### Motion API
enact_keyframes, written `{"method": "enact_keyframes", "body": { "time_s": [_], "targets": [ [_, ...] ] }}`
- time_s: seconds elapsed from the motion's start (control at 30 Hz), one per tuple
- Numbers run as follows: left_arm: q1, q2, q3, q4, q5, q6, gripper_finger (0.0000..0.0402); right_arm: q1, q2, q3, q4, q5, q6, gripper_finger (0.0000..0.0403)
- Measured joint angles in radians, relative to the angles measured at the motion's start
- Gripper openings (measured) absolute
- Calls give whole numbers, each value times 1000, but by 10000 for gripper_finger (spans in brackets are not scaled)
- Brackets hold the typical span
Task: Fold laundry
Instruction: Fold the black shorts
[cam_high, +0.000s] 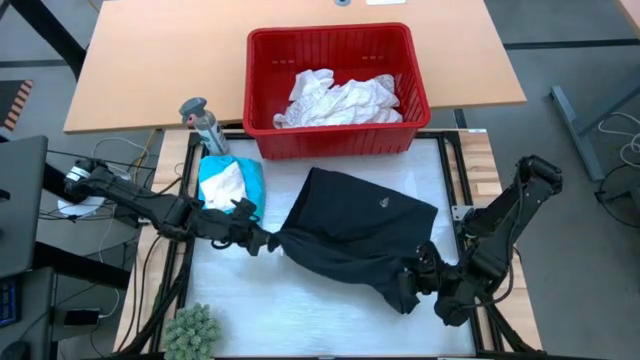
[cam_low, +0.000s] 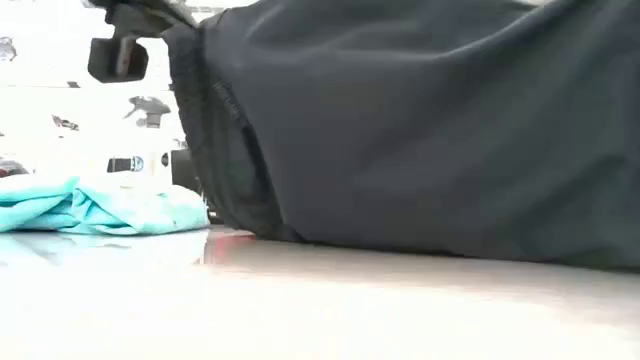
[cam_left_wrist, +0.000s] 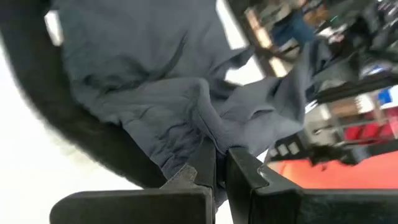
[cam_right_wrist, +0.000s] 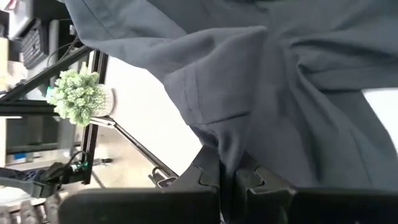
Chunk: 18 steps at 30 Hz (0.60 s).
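Black shorts (cam_high: 360, 230) hang from my grippers over the white mat, filling most of the low view (cam_low: 420, 120). My left gripper (cam_high: 268, 242) is shut on their left corner; my right gripper (cam_high: 418, 282) is shut on their near right corner. A teal garment with a white one on top (cam_high: 228, 185) lies on the mat's far left, its teal edge on the table in the low view (cam_low: 100, 210). White garments (cam_high: 340, 98) sit in the red basket (cam_high: 262, 90). My left gripper pinches a bunched corner of the shorts (cam_left_wrist: 208, 134) between its two fingers, coming level from the table's left. The cloth gathers into folds at the fingers. My right gripper pinches a hemmed corner of the shorts (cam_right_wrist: 227, 140) between its two fingers, coming from the table's near right; several folds converge there.
A spray bottle (cam_high: 203, 125) stands beside the basket's left end. A small green fuzzy plant (cam_high: 192, 332) sits at the mat's near left corner, also in the right wrist view (cam_right_wrist: 79, 94). Bare white mat (cam_high: 300, 310) lies near the shorts.
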Motion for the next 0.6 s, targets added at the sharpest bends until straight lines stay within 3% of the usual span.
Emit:
{"method": "enact_keyframes", "body": {
  "time_s": [0.13,0.27,0.6],
  "targets": [
    [-11,0,0,-14,16,-14,0,-25,0,81,-81,-1,-75,26],
    [-92,0,0,-40,13,-98,0,-65,0,152,-134,-39,-170,26],
    [-411,8,6,-41,-315,-436,0,-132,0,209,-213,-146,-325,26]
  ]
}}
